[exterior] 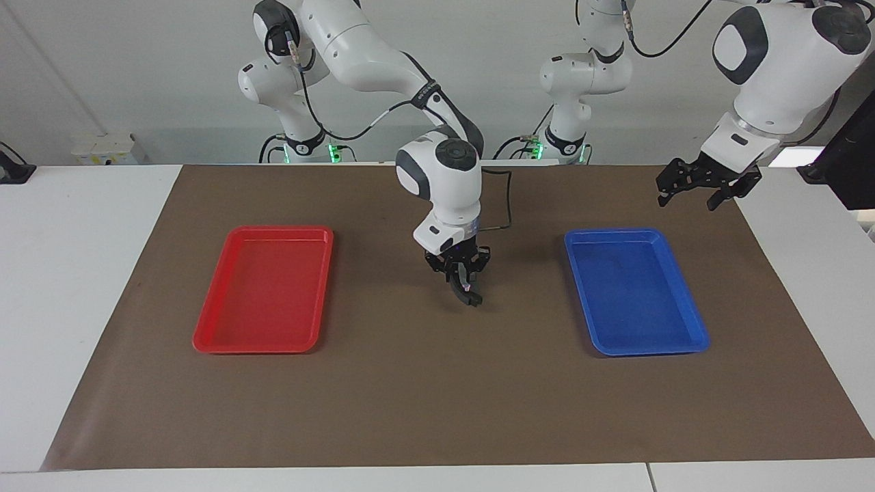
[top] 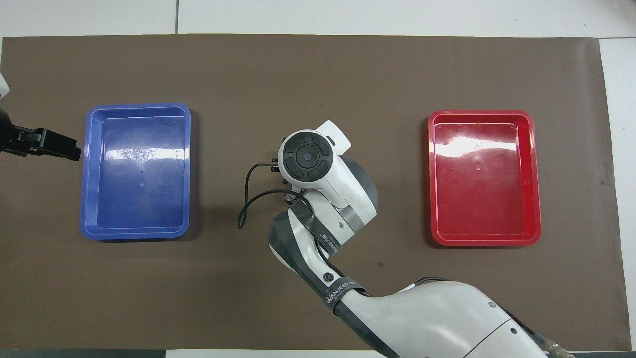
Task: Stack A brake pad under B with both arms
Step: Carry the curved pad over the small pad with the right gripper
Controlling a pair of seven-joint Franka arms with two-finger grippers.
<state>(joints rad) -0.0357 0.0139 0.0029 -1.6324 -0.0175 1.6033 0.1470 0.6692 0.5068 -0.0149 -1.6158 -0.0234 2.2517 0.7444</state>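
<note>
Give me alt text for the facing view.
The right gripper, shut, hangs low over the middle of the brown mat, between the red tray and the blue tray. The left gripper, open, waits over the mat's corner by the blue tray.

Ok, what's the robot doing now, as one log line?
right gripper: shut on dark pad, low over mat centre | left gripper: open, waiting beside blue tray

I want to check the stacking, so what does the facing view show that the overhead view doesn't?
Facing only: the right gripper, low over the mat's middle, between the red tray and blue tray. Overhead only: the right arm's wrist cap end-on, hiding that gripper. Both: both trays, and the left gripper waiting, jaws open, over the mat's edge by the blue tray.
</note>
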